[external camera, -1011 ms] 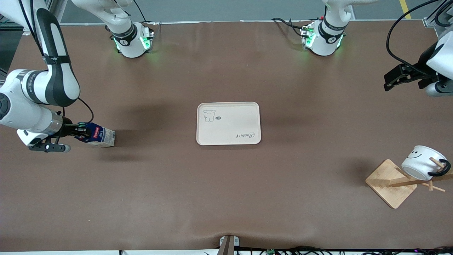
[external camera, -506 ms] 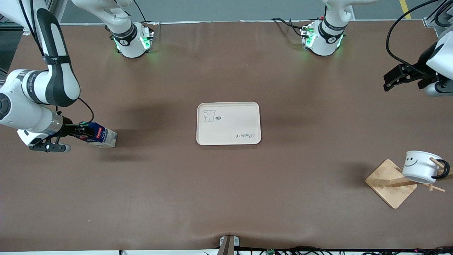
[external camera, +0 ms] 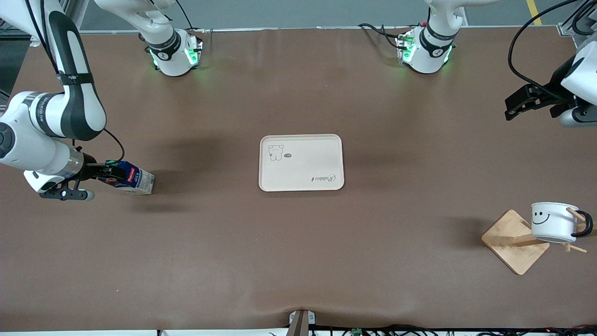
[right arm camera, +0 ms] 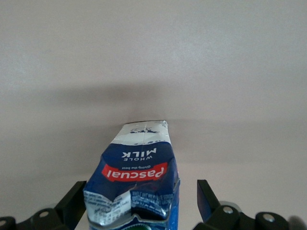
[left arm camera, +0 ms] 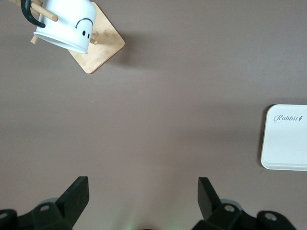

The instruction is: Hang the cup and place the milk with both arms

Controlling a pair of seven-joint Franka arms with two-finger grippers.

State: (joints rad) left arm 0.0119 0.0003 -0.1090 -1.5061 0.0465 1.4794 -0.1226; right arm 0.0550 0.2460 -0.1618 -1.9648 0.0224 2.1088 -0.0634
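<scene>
Cup [external camera: 553,221]: hung on rack [external camera: 513,242], four o'clock. Milk [external camera: 133,178]: nine o'clock, off tray [external camera: 301,162], unplaced. Right gripper [external camera: 108,175]: fingers wide around milk. Left gripper [external camera: 517,108]: wide, empty, waiting.

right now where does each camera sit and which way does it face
Front view: high across the table, facing both bases; shows both arms, tray, milk, cup on the wooden rack.
Left wrist view: on the left arm, looking down past the open left gripper at cup, rack and tray corner, all shared with the front view.
Right wrist view: on the right arm, looking past the open right gripper at the milk.
</scene>
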